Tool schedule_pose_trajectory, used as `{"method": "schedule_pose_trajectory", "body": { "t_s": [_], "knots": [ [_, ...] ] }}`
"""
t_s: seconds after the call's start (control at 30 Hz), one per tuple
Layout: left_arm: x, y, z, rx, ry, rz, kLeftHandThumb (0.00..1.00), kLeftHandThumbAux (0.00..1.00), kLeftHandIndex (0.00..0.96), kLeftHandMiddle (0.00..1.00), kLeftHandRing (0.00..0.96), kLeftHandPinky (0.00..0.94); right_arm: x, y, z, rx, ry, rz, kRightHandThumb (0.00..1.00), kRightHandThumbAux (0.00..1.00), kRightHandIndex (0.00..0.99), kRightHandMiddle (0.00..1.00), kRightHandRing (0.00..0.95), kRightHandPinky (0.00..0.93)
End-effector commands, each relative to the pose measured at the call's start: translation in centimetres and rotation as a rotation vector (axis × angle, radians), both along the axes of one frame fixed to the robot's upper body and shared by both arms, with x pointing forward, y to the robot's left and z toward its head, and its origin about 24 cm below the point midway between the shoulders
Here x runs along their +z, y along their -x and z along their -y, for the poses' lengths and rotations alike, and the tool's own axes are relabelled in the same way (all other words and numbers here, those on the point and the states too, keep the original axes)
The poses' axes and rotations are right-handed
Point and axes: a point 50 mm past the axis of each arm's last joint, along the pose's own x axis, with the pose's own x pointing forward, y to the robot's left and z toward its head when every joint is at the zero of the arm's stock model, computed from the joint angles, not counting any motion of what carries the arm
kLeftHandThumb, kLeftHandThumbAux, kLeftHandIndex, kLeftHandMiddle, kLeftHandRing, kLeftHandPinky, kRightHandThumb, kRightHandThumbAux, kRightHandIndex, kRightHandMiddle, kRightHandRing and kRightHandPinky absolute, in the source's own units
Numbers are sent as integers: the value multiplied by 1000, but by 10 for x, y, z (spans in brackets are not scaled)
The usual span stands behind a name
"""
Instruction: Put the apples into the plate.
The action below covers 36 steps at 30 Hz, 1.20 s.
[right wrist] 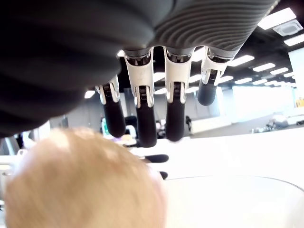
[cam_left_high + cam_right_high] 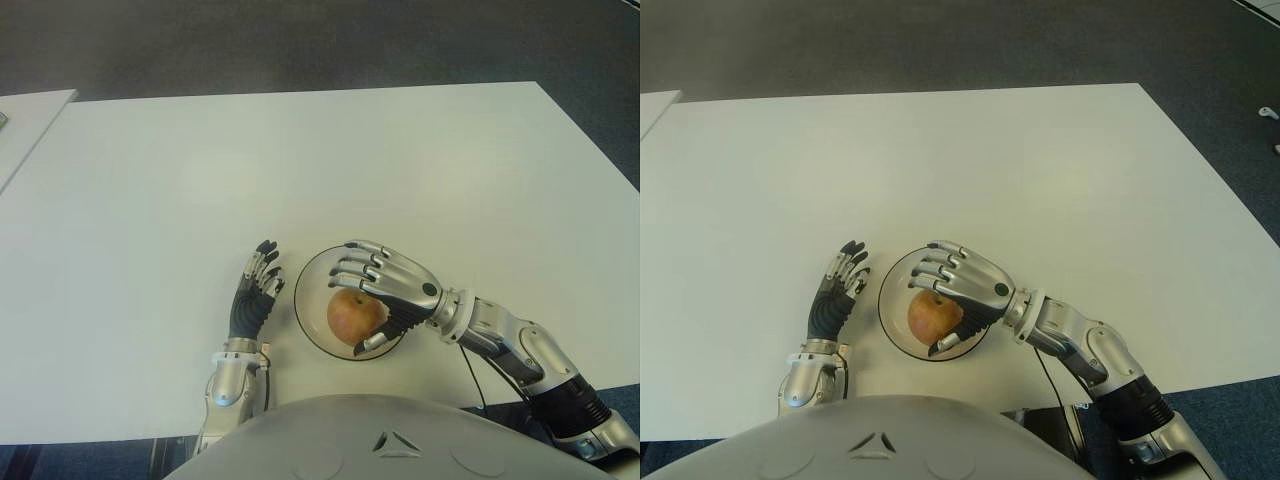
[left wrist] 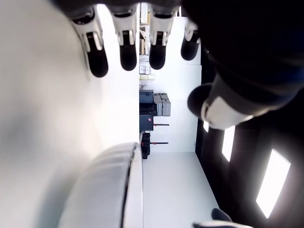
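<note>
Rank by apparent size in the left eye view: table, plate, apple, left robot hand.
1. Table, by far the largest.
2. Plate, partly covered by the right robot hand.
3. Left robot hand, beside the plate on its left, and apple, in the plate: too alike to rank, and the apple is partly hidden.
</note>
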Motion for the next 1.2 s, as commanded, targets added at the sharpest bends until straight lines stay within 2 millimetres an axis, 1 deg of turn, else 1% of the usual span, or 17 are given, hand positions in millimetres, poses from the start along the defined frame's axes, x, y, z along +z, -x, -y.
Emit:
{"method": "schedule_pose_trajectory", "body": {
  "t_s": [0.03,0.37,0.47,0.6,0.83,0.9,1.0,1.07,1.1,1.2],
  "knots": [
    [-16,13,1,-17,-4,-131,134,634,84,106,124,155,2,-1,2,-12,9,-7,48,349,0,0,0,0],
    [-16,12,-2,-3,-1,-130,143,657,94,112,125,166,4,-1,2,-39,-33,5,63,354,0,0,0,0],
    [-16,12,-2,-1,-1,-126,148,659,90,104,116,142,4,-1,3,-52,-50,-4,60,357,0,0,0,0],
    [-15,11,-1,1,-1,-122,153,654,94,115,131,163,4,-1,3,-66,-69,-12,62,355,0,0,0,0],
    [-17,12,-1,5,-5,-143,154,650,100,129,145,171,5,-2,5,-104,-123,-42,89,348,0,3,0,0],
    [-17,13,-2,9,-11,-147,151,649,103,134,150,176,6,-2,6,-125,-165,-52,94,348,0,8,0,0],
    [-18,13,-1,17,-12,-153,146,639,113,145,158,184,7,-6,11,-186,-282,-137,105,356,0,21,0,0],
    [-18,13,-1,21,-12,-156,142,629,120,153,163,192,8,-9,15,-220,-355,-194,123,368,5,40,10,12],
    [-19,13,-1,22,-11,-157,141,625,122,156,164,195,9,-10,16,-230,-379,-212,133,372,11,50,20,39],
    [-20,13,-1,32,-6,-162,136,606,135,164,166,196,12,-29,30,-320,-527,-299,165,388,37,76,50,82]
  ]
}}
